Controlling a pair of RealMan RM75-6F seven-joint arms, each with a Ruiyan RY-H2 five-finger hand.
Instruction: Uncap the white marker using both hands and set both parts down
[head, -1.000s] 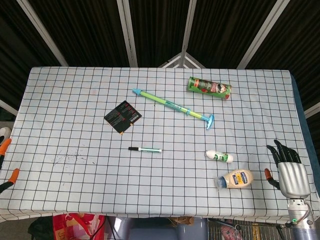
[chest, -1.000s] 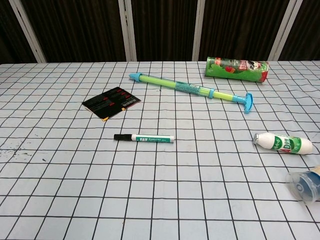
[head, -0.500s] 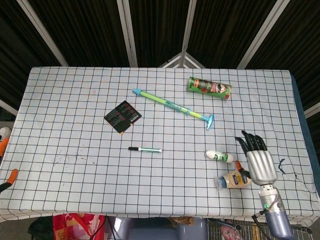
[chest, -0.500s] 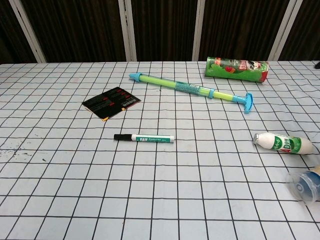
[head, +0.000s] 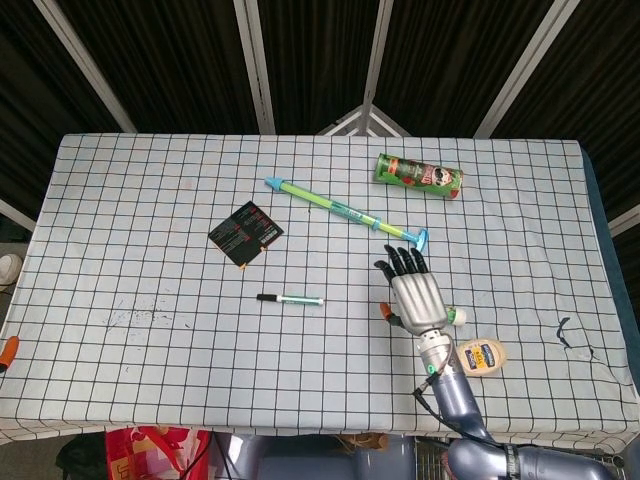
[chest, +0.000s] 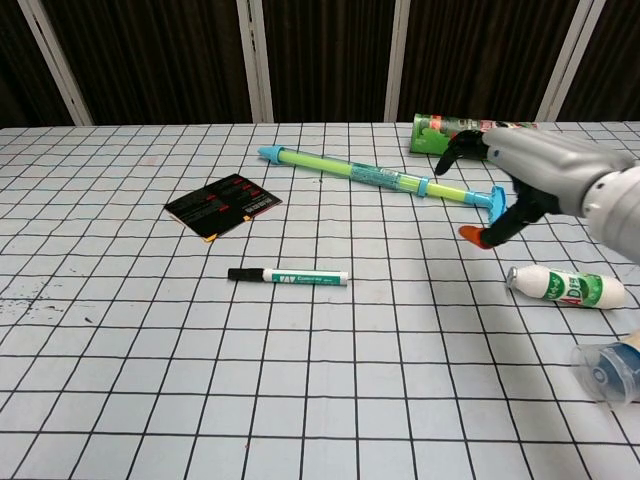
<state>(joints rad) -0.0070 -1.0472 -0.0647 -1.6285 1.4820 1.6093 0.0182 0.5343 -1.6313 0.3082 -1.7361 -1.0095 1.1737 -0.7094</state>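
My right robot hand (head: 415, 298) hangs above the checked tabletop (head: 130, 220), its fingers spread apart and grasping nothing; in the chest view (chest: 520, 170) it shows in the air with the thumb angled down. My left robot hand is out of both views but for a fingertip at the left edge of the head view. The white marker (head: 290, 299) lies flat on the tabletop with its black cap on, pointing to the left, well apart from my right robot hand and to its left. A black card (head: 245, 233) lies just beyond the marker. Further back a long green and blue water squirter (head: 345, 213) lies aslant, and a green crisp can (head: 420, 176) lies on its side. A small white bottle (chest: 565, 287) lies below my right robot hand, and near it what seems to be a mayonnaise bottle (head: 482, 355), partly hidden by my arm.
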